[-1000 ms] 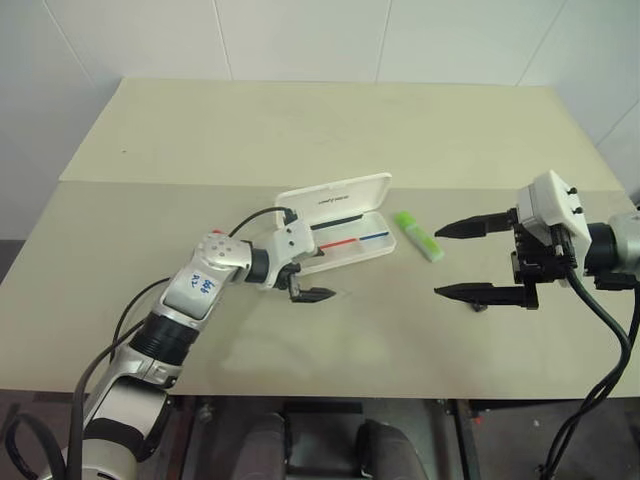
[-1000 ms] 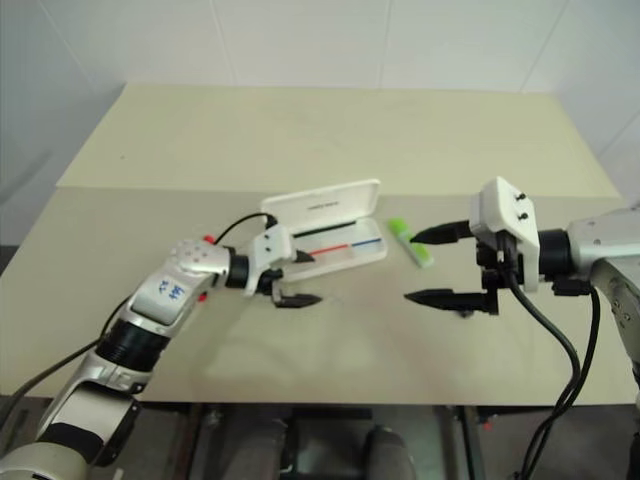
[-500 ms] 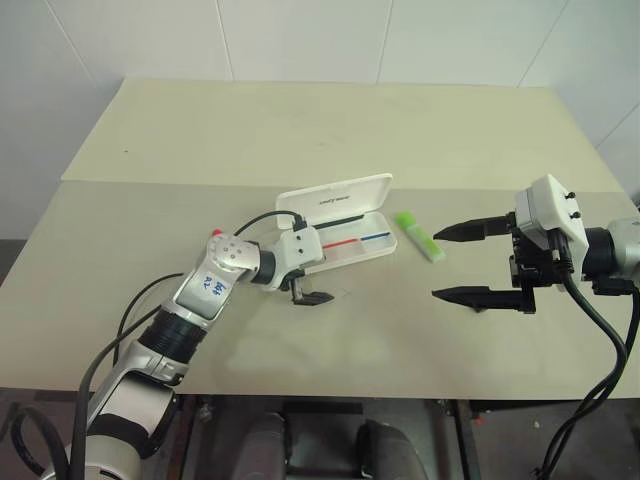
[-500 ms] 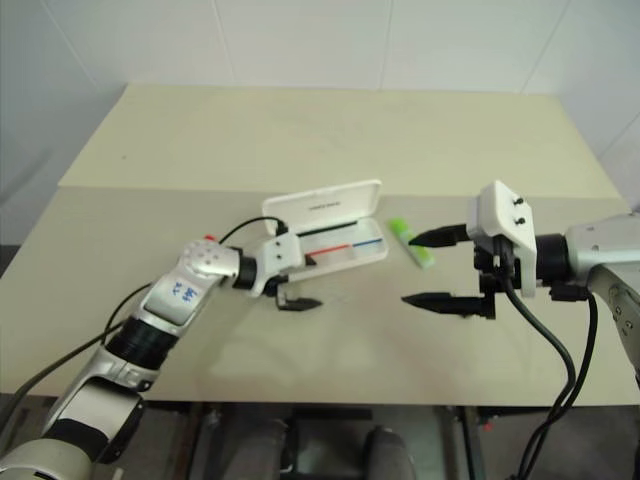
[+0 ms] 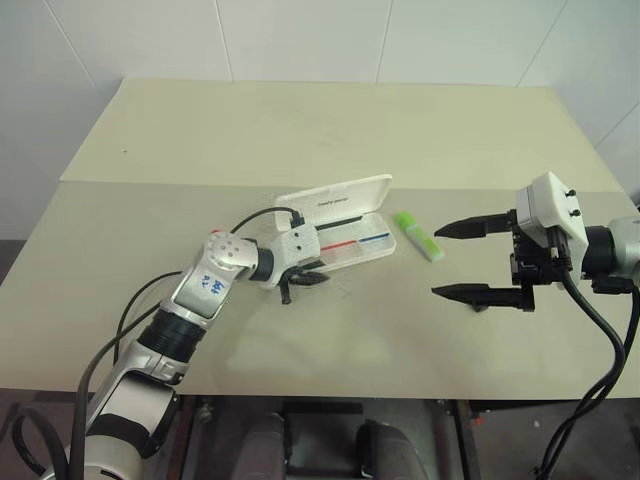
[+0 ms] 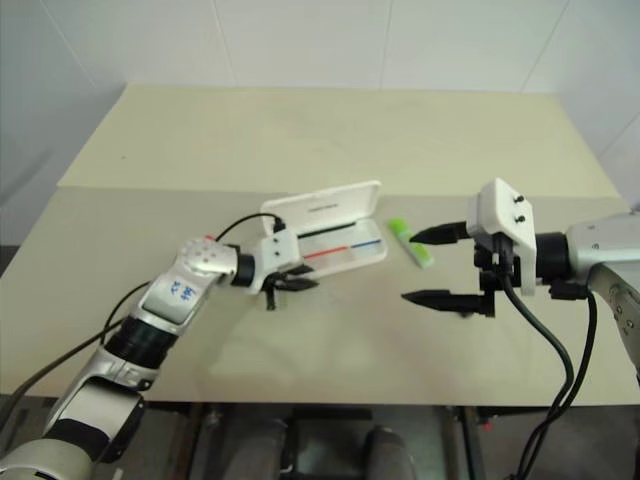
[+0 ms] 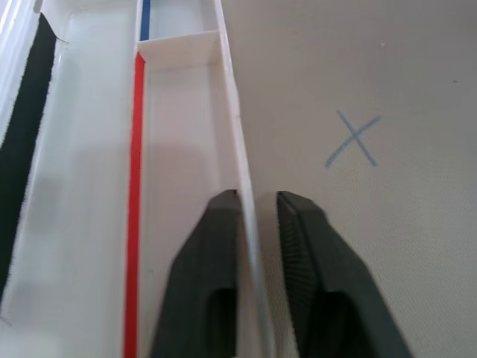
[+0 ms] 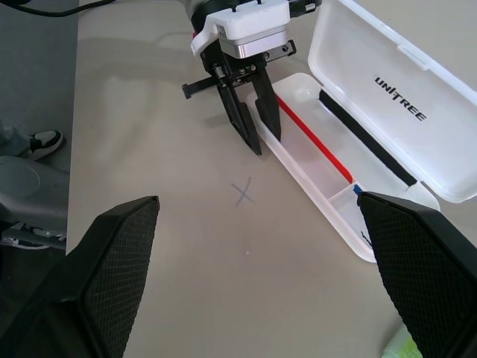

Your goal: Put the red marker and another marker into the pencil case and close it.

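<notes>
Left eye view: pencil case point(image 5: 345, 226) lying open on the beige surface point(image 5: 300, 130), lid tilted up at the far side, thin red and blue stripes along the tray. Left end effector point(image 5: 303, 280) at the case's near left end, fingers drawn together on the front wall of the tray. Lime-green marker point(image 5: 418, 236) flat on the surface just right of the case, apart from it. Right end effector point(image 5: 455, 260) hovering right of the green marker, fingers spread wide, gripping nothing.

Right eye view: same layout; green marker point(image 6: 411, 241) between the case point(image 6: 330, 235) and the upper tip of the right end effector point(image 6: 425, 266). Small red spot beside the left arm's elbow housing; cannot tell what it is.

Left wrist view: two black fingers point(image 7: 212, 283) straddling the thin white front wall of the case point(image 7: 89, 186), one inside the tray, one outside, pinched on that wall. Red stripe along the tray floor, blue stripe past a divider, dark strip at the lid side. Blue X mark point(image 7: 353, 139) drawn on the surface beside the case.

Right wrist view: right fingers point(image 8: 112, 276) far apart, empty. Left end effector point(image 8: 252, 119) clamped on the case's front wall; lid lettering "UNITREE" readable; X mark point(image 8: 243, 193) near the tray; edge of the green marker point(image 8: 399, 344) at the frame corner.
</notes>
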Available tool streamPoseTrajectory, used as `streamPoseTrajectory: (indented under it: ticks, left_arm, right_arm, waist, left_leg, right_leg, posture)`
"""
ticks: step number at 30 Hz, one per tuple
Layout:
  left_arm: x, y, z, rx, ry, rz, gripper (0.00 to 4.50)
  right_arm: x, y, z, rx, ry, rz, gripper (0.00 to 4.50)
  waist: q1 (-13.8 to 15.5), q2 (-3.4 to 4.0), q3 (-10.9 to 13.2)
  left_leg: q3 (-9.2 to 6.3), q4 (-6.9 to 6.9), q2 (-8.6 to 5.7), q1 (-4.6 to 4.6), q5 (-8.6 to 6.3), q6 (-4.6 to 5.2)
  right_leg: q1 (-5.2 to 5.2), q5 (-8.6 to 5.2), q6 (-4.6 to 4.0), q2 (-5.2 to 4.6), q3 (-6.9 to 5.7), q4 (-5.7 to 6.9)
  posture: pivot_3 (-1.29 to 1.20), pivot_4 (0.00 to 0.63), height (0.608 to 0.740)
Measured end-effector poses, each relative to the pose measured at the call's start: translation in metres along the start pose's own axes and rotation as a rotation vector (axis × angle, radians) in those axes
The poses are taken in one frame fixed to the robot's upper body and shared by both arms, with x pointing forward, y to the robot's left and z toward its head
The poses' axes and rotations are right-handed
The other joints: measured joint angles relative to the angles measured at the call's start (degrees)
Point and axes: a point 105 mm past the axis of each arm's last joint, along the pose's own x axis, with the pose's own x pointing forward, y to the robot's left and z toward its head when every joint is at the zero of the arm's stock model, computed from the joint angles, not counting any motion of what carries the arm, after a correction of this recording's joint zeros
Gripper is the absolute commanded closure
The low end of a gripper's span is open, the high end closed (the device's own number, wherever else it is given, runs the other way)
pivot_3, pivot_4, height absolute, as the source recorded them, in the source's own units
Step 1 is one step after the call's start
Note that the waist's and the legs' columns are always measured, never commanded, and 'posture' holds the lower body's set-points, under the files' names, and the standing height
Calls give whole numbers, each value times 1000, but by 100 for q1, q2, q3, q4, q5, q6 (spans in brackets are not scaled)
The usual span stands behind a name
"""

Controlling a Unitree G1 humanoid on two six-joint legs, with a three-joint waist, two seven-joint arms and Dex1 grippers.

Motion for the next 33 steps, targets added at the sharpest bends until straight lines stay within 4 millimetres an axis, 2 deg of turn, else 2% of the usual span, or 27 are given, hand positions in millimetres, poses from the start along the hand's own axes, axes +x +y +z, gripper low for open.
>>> streamPoseTrajectory:
  ticks: [8, 13, 17, 21, 23, 27, 33]
  left_arm:
    - [-3, 0, 0, 28, -2, -10, 4484]
    - [-11, -5, -2, 44, -6, -42, 4484]
    - [-16, -24, 5, 80, -28, -107, 4484]
    - [-16, -42, 7, 85, -31, -149, 4484]
    - [-15, -48, 8, 79, -28, -155, 4484]
    - [-11, -62, 7, 60, -17, -174, 4484]
    - [-13, -74, 6, 39, -4, -174, 4484]
  right_arm:
    - [-2, -6, 2, -1, -7, -14, 0]
    - [-2, -5, 1, 3, -7, -3, 0]
    - [-6, -2, -8, 22, 27, 14, 0]
    - [-13, -7, -37, 115, 84, -31, 0]
    - [-16, -9, -45, 135, 102, -48, 0]
    - [-17, -8, -51, 147, 115, -54, 0]
    - [-18, -10, -53, 145, 123, -63, 0]
  waist:
    - [-1, 0, 0]
    - [-3, 0, 0]
    - [-5, 0, 0]
    - [12, 0, 0]
    - [1, 0, 0]
    - [-22, 1, 0]
    - [-7, 1, 0]
  left_leg:
    - [0, 1, 0, 0, 0, 0]
    - [0, 0, 0, 0, 0, 0]
    - [0, -2, 1, -1, 0, 0]
    - [0, 7, -1, 0, -2, 3]
    - [1, 4, 0, 1, -2, 3]
    - [1, -3, 1, 2, -2, 3]
    - [1, 2, 1, 4, -2, 3]
  right_leg:
    - [0, 0, 0, 0, 0, 0]
    - [0, 0, 0, 0, 0, 0]
    - [0, 0, 0, 0, 0, 0]
    - [3, 0, 0, -2, 1, -3]
    - [2, 0, 0, -2, 3, -4]
    - [0, 0, 0, 0, 5, -1]
    - [2, 0, 0, -1, 5, -9]
  posture:
    - [0, 150, 740]
    - [0, 150, 740]
    - [0, 150, 740]
    - [0, 150, 740]
    - [0, 150, 740]
    - [0, 150, 740]
    - [0, 150, 740]
